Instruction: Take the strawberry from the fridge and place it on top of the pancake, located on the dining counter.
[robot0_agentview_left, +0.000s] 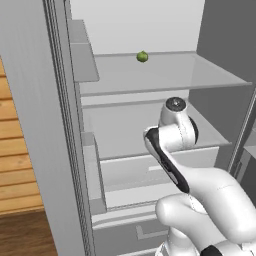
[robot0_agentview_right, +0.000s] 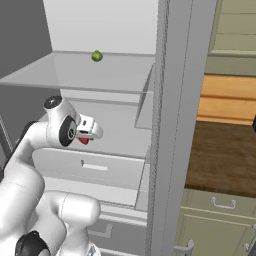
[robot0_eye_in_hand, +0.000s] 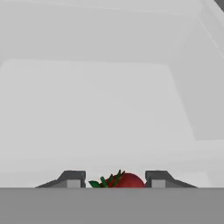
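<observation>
Light-grey fridge (robot0_agentview_left: 30, 125): doors swung wide, white inside; it takes up most of both base views, and the arm reaches into its middle section.
Wooden dining counter (robot0_agentview_right: 225, 155): dark-brown top seen past the open right door in the right base view, with pale green cabinet fronts above and below it.
Upper glass shelf (robot0_agentview_left: 165, 75): a clear pane across the compartment, level, well above the hand.
Lower shelf (robot0_eye_in_hand: 96, 109): clear and flat, the white drawer's floor and sides showing through it in the hand view.
Door bins (robot0_agentview_left: 82, 50): grey trays on the inner face of the left door, one high and one lower.
Drawer (robot0_agentview_right: 90, 167): white front with a short bar handle, below the shelf the hand is over.
Arm: white with dark joints, bent at the elbow, wrist turned toward the fridge's back wall.
Gripper (robot0_eye_in_hand: 116, 179): the two dark finger tips stand a little apart with the berry between them; whether the tips press on it or just flank it cannot be told.
Green fruit (robot0_agentview_left: 142, 56): small, round, alone on the upper glass shelf near the back.
Strawberry (robot0_eye_in_hand: 120, 180): red with green leaves, between the finger tips; in the right base view it shows as a red spot under the hand.
</observation>
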